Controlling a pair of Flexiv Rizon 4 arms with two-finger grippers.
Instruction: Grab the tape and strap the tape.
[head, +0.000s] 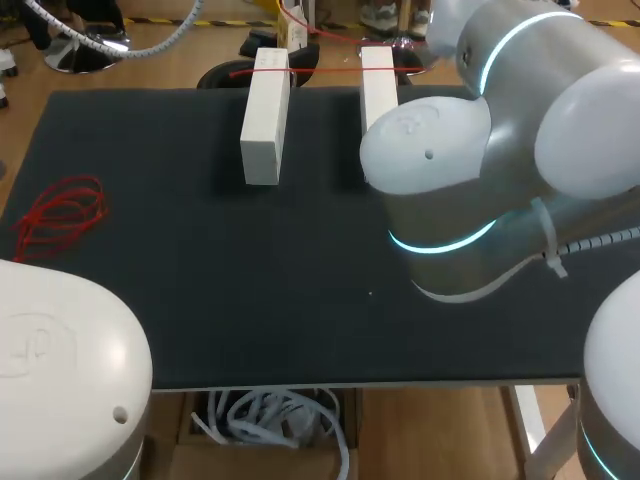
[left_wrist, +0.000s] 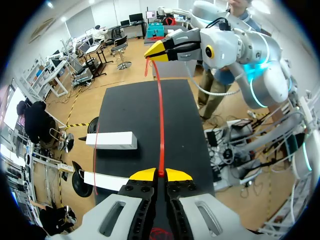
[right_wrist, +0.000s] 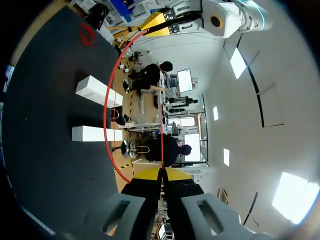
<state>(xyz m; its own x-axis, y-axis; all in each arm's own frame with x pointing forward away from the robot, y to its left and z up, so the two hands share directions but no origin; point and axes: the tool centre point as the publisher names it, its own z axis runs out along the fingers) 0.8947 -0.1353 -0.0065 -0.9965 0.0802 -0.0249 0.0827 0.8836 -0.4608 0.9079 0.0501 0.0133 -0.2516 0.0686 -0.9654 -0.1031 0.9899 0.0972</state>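
Head view: neither gripper shows. The right arm (head: 470, 150) bulks over the right half of the table (head: 250, 300); the left arm (head: 60, 370) sits at the near left corner. The tape (head: 320, 70) is only a thin red line here. Its long axis runs left to right along the table's far edge, crossing the far ends of two white blocks (head: 265, 115). A loose red tangle (head: 62, 212) lies on the mat at the left, well apart from the blocks.

Left wrist view: the left gripper (left_wrist: 161, 173) has its fingers pinched together on the tape, a yellow tip on each side. From there the tape runs straight ahead, above the mat, to the right gripper (left_wrist: 152, 53). A second red run crosses the far ends of both blocks.

Right wrist view: the right gripper's fingers are likewise clamped on the tape. Here the tape bows in a long arc past the blocks' ends to the left gripper's yellow tips.
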